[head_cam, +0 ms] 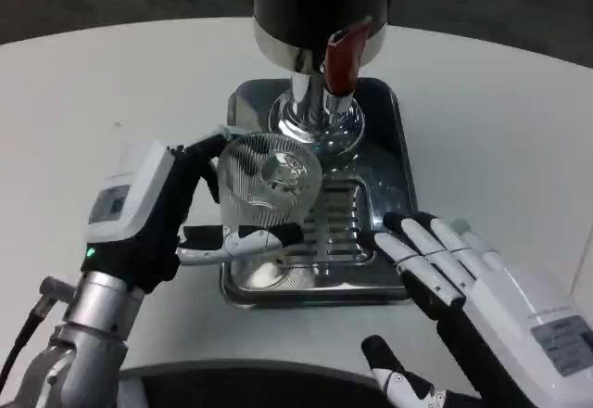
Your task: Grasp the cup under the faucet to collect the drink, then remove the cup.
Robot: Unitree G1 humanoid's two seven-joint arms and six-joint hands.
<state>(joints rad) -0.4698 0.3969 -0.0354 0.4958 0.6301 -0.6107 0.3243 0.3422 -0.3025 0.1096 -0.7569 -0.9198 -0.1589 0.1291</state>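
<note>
Above the metal drip tray [384, 116] at the counter's [83, 93] centre, the cup [267, 185] is held at about seven o'clock from the faucet [339, 60], whose red lever sits under the dark dispenser body [320, 0]. It is a clear, ribbed tumbler, probably thin plastic, so light, stiff enough to hold its shape, yet apt to flex or slip under a hard squeeze; the ribs should give some bite. The left robot hand [176, 218] wraps it from nine o'clock, fingers behind the far wall and the thumb [243, 239] across the near side low down. A mid-wall hold like this seems sound, as long as the rim stays level once liquid adds weight. No drink is visible inside through the ribbing. The right robot hand [454, 269] hovers open near the tray's five o'clock corner, fingertips clear of its edge, holding nothing.
</note>
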